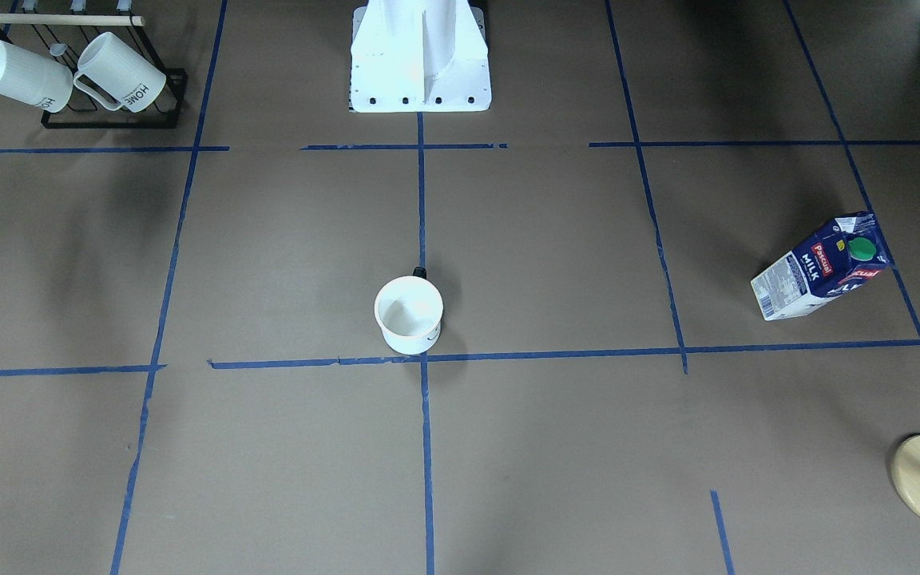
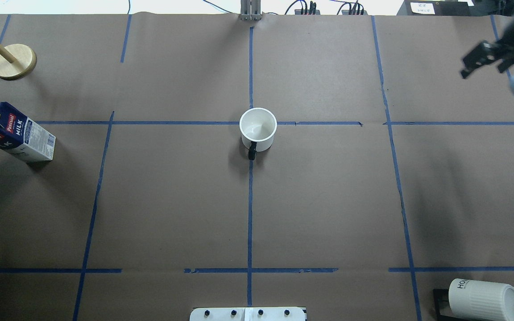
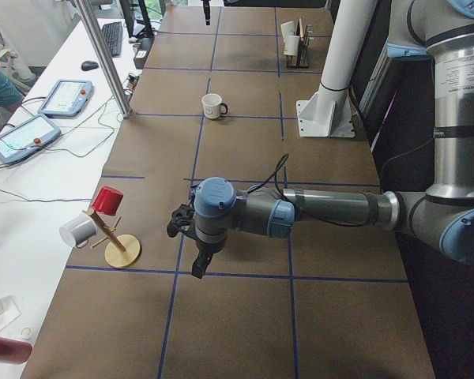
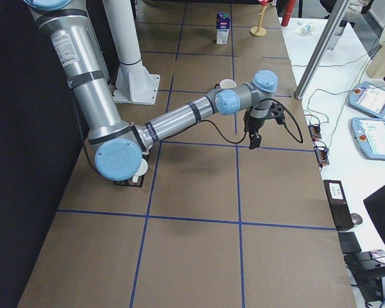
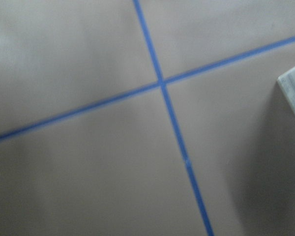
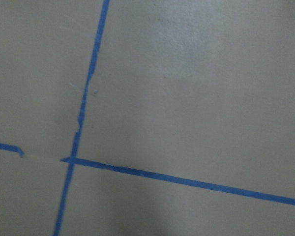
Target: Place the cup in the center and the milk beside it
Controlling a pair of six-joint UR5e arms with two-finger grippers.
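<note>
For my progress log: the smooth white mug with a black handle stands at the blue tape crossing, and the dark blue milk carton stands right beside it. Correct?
One thing is wrong. The overhead view shows the dark blue milk carton far from the white mug, at the robot's far left. The mug does stand at the blue tape crossing.

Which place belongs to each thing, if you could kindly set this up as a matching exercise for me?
Things:
1. cup
2. milk carton
3. ribbed "HOME" mugs
4. round wooden stand

Places:
A. hung on the black rack
B. far corner on the robot's left
C. at the central tape crossing
D. upright on the robot's left, green cap up

Pairs: 1-C, 2-D, 3-A, 4-B
</note>
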